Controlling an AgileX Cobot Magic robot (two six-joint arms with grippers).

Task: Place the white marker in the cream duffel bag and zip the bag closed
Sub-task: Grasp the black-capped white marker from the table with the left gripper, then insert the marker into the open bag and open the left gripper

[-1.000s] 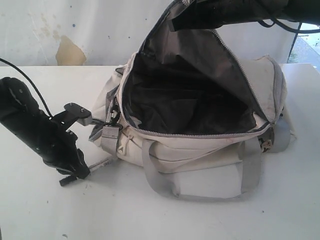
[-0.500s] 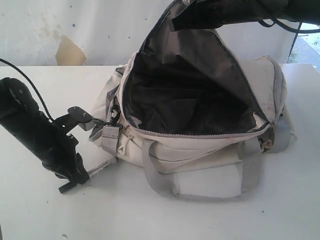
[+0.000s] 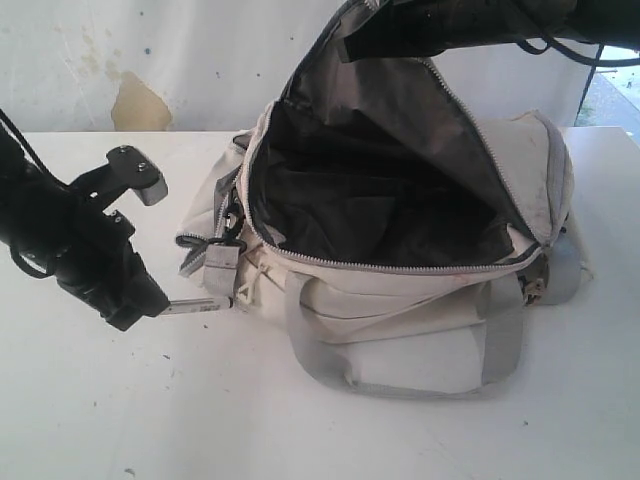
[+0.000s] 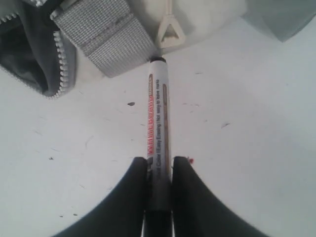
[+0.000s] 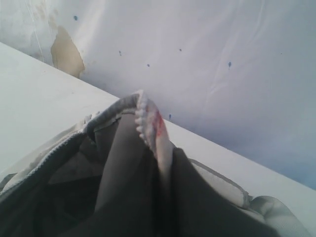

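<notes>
Left wrist view: white marker points toward cream duffel bag.

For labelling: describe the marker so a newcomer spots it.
Start at the big open cream bag. At its left end, beside a grey strap, the left gripper pinches the marker. It is the only slim white stick, printed red and black.

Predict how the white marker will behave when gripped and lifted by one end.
Probably stiff: the white marker juts straight from the left gripper without sagging. Likely light, being slim beside the cream duffel bag. Its round, smooth barrel could roll if released.
</notes>
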